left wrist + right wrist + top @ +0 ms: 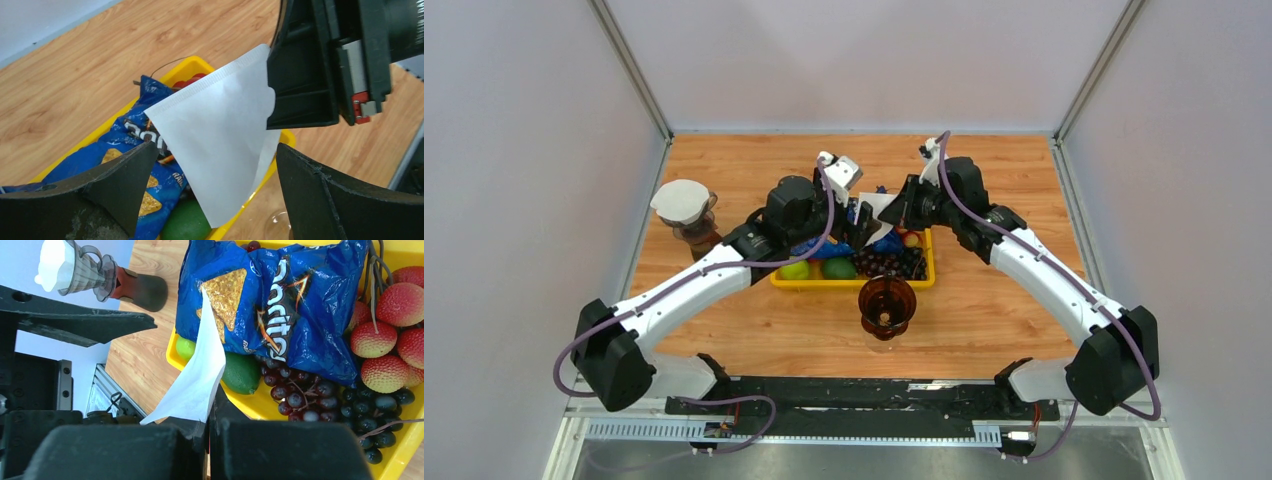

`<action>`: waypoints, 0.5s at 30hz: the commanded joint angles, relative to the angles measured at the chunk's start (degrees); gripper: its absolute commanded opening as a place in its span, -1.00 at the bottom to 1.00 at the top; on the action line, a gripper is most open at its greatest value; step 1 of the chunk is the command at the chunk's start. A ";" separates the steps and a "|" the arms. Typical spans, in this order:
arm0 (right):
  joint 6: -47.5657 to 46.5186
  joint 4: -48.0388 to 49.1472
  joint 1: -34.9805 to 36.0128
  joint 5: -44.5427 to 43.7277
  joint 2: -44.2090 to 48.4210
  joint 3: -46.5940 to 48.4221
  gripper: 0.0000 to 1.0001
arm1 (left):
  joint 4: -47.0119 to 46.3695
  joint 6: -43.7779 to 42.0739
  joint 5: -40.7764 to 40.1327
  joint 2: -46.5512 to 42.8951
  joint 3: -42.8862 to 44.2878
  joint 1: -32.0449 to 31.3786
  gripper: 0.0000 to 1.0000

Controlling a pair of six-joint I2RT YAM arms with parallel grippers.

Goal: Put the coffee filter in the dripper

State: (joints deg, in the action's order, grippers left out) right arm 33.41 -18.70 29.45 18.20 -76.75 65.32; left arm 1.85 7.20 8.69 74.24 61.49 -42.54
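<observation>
Both arms meet over the yellow tray, mid-counter. The right pincer is pressed together on the white coffee filter, pinching one edge so the paper hangs flat in the air above the tray. The left pincer comes in from the other side with its fingers spread wide, one to each side of the sheet; whether either finger touches the paper, I cannot tell.

Busy ground underneath: a blue chip bag sprawls across the tray, dark grapes along its near edge, red lychees to one side, and a lime beside an avocado in the near left corner.

The amber dripper sits on a clear glass on the counter, just outside the tray's near rim, between the two arms and apart from the filter. Far to the left, near the wall, a second dripper stands on a dark base with a white filter in it.
</observation>
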 commanded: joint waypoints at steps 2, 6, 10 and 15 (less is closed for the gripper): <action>2.01 -0.87 0.25 1.54 0.46 2.71 -1.00 | 1.25 -5.11 -13.09 1.76 2.97 -2.99 1.00; 2.16 -1.11 0.26 3.66 0.14 2.66 -1.00 | 0.85 -6.32 -19.55 3.22 3.01 -4.85 0.98; 2.28 -1.16 0.27 3.74 -0.09 2.62 -1.00 | 1.23 -7.71 -25.98 4.84 3.82 -6.95 0.77; 1.51 -1.30 0.28 3.92 -0.41 2.15 -1.00 | 0.37 -7.98 -28.87 4.42 3.93 -8.59 0.33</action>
State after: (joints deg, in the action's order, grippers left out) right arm 34.39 -20.60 29.45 20.56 -76.84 65.34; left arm 3.70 0.62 -15.09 79.42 62.74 -50.09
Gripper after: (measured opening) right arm 0.004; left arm 0.736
